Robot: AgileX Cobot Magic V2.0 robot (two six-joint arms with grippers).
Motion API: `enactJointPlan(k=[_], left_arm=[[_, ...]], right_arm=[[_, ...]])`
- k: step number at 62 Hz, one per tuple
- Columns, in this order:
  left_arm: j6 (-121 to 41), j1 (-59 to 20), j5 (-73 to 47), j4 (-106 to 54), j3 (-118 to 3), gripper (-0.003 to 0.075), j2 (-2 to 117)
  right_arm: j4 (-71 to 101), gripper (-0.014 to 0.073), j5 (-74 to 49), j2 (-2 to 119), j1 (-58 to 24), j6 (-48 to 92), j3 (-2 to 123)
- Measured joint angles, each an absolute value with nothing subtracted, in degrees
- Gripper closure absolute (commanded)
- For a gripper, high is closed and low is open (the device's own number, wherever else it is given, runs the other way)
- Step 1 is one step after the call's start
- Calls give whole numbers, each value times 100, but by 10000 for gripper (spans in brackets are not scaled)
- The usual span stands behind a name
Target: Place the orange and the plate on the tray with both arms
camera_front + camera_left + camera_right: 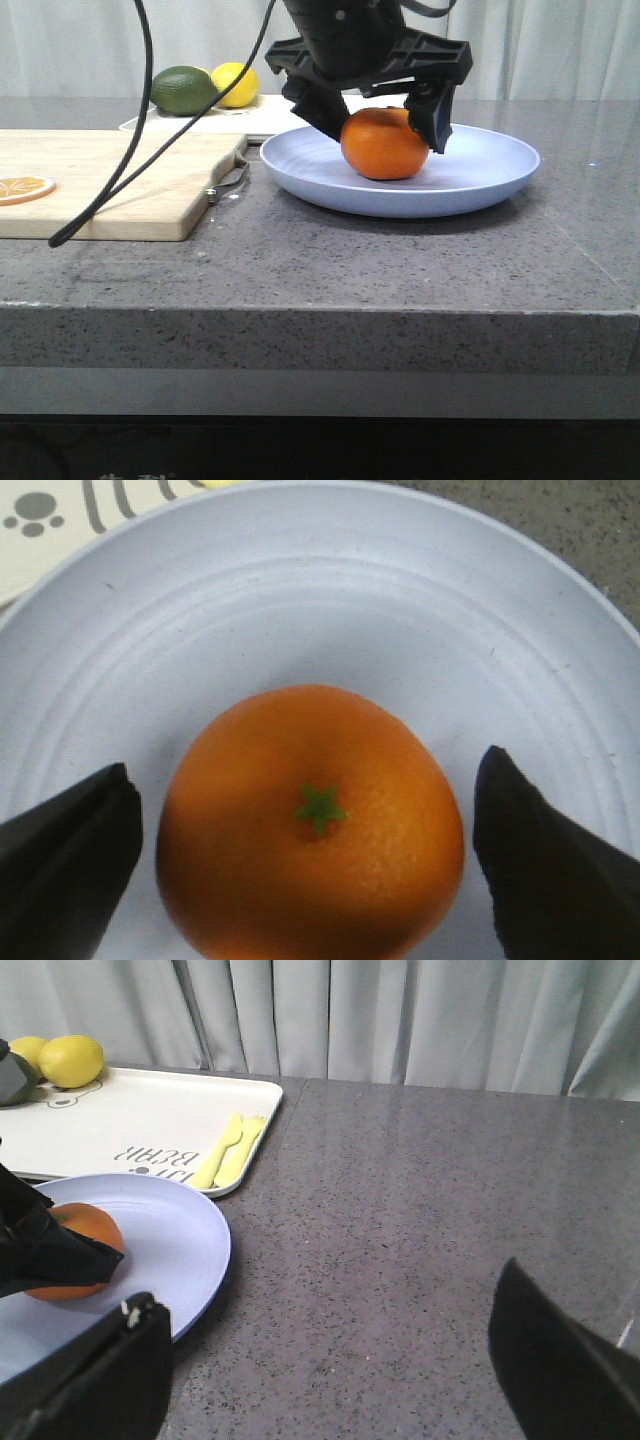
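- At the far left of the grey speckled stone table [330,260] lies a thick light wooden cutting board [110,180] with a metal handle; a thin orange slice [22,187] rests near its 9 o'clock edge.
- Behind the board, toward 12 o'clock, a dark green round fruit [183,90] and a yellow lemon [236,84] sit touching each other on the flat white rectangular tray [150,1120], which bears a printed bear design and a pale yellow fork-and-spoon pair [230,1150].
- The large round pale blue-lavender plate [480,175] rests on the table just right of the board's handle, its far rim close beside the tray's front edge; whether they touch cannot be told.
- The whole round bright orange [384,143] sits inside the plate, a little toward 9 o'clock of its centre, green stem star facing up in the left wrist view.
- The black left gripper [385,120] hangs over the orange from 12 o'clock, jaws spread, one finger at the fruit's 9 o'clock side and the other at its 3 o'clock side; the left wrist view shows plate surface in a gap on each side, so neither finger presses the skin.
- The black right gripper [330,1380] is held above bare table at 3 o'clock of the plate, well apart from the orange, jaws spread wide and holding nothing.
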State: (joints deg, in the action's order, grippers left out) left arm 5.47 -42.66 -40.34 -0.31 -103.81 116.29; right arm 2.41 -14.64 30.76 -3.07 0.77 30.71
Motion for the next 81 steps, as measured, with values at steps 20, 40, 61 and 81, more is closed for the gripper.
enactJointPlan(k=[20,40,61,81], left_arm=[[537,-4266,-4359,349,-10450,441,10855],[537,-4266,-4945,502,-10450,738,10704],[774,-4121,-5929,917,-10450,738,10352],[991,-3111,-5934,906,-9194,738,9461]], right_arm=[[241,-56,-1464,3076,-307,77,3071],[241,-56,-1464,3076,-307,77,3071],[241,-56,-1464,3076,-307,77,3071],[241,-56,-1464,3076,-307,77,3071]])
